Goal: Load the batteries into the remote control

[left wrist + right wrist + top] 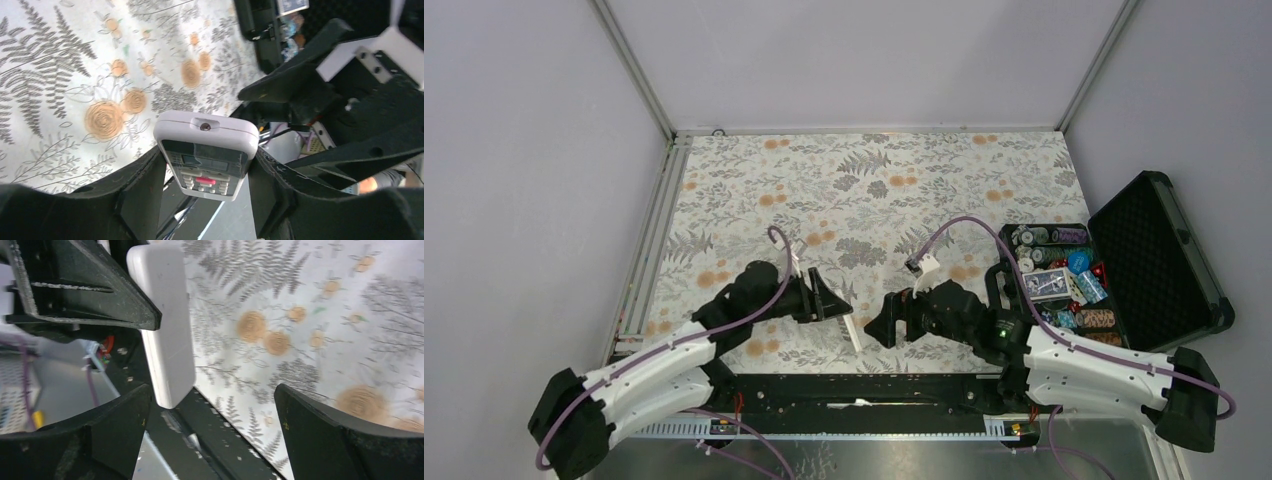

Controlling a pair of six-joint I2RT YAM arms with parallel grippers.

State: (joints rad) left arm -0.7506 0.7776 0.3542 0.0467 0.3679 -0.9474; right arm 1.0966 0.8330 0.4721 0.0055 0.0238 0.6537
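The remote control is a small white handset with a grey screen and a red button. My left gripper is shut on its two long sides and holds it off the table, near the front edge. The right wrist view shows its plain white back. My right gripper stands wide open facing that back, and the remote's lower end sits just off its left finger without touching. In the top view the right gripper is close to the right of the left gripper. I cannot pick out the batteries.
An open black case lies at the right edge of the floral mat. It is filled with chip stacks, a card deck and dice. The black base rail runs along the near edge under both grippers.
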